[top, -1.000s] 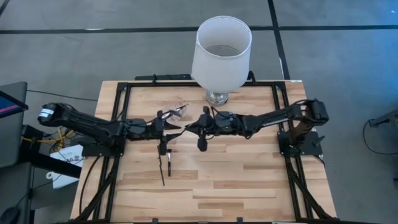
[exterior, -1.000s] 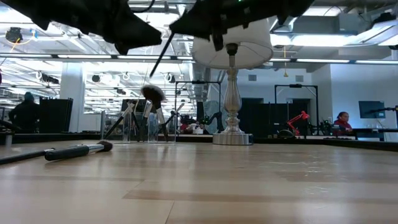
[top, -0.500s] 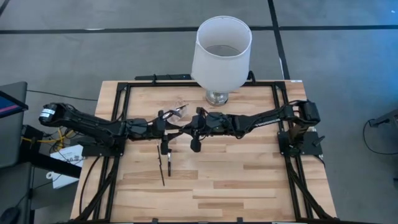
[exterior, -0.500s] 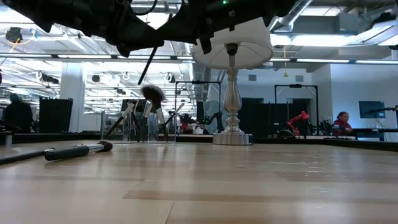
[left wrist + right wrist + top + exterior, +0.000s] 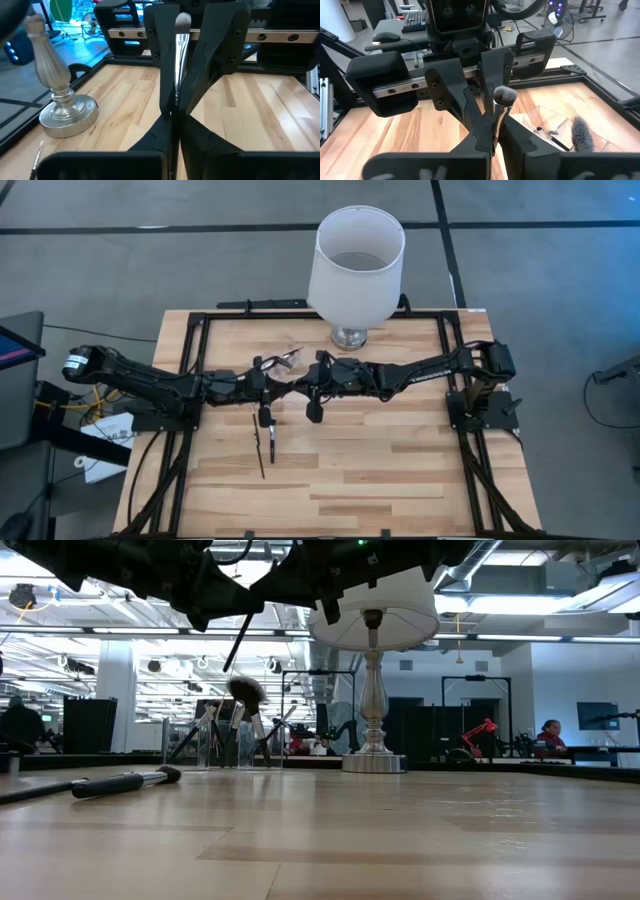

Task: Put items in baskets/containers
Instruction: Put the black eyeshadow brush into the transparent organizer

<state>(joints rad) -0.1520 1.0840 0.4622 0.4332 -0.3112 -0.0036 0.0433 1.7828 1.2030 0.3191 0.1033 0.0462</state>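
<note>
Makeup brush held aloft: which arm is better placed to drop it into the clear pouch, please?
Probably right: the right gripper grips the makeup brush, clear pouch just ahead of it; the left gripper merely faces it.

Robotics lab, open industrial ceiling, wooden table [image 5: 400,470], computer monitors [image 5: 597,716]

We count two brushes [image 5: 266,445] lying loose on the table [image 5: 400,470], one brush [image 5: 180,45] clamped between the grippers, several more in one clear case [image 5: 228,740], too bunched to count, and one lamp [image 5: 355,265].
</note>
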